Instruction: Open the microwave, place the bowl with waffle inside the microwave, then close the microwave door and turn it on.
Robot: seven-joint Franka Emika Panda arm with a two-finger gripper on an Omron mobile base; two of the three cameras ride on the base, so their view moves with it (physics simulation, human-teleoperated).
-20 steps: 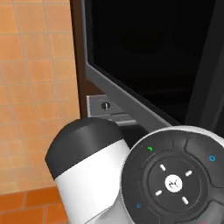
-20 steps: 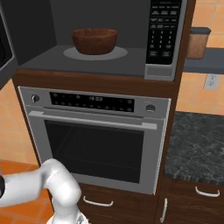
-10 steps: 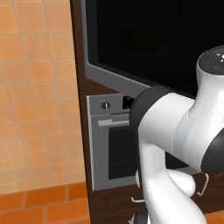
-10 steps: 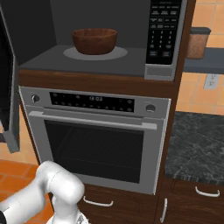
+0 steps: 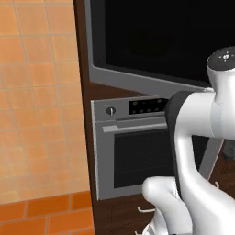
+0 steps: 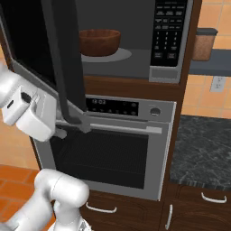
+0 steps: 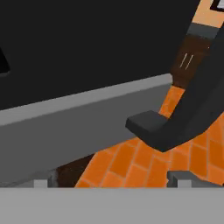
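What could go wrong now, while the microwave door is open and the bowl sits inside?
1. The open fingers sit just below the microwave door, near its dark handle. A careless push could slip off the door's edge.
2. The bowl sits on the turntable in the microwave; a hard slam might shake it.
3. The arm is close to the oven below; it might bump the oven's handle bar.

bowl [image 6: 99, 42] sits on microwave [image 6: 173, 76] turntable [image 6: 122, 54].
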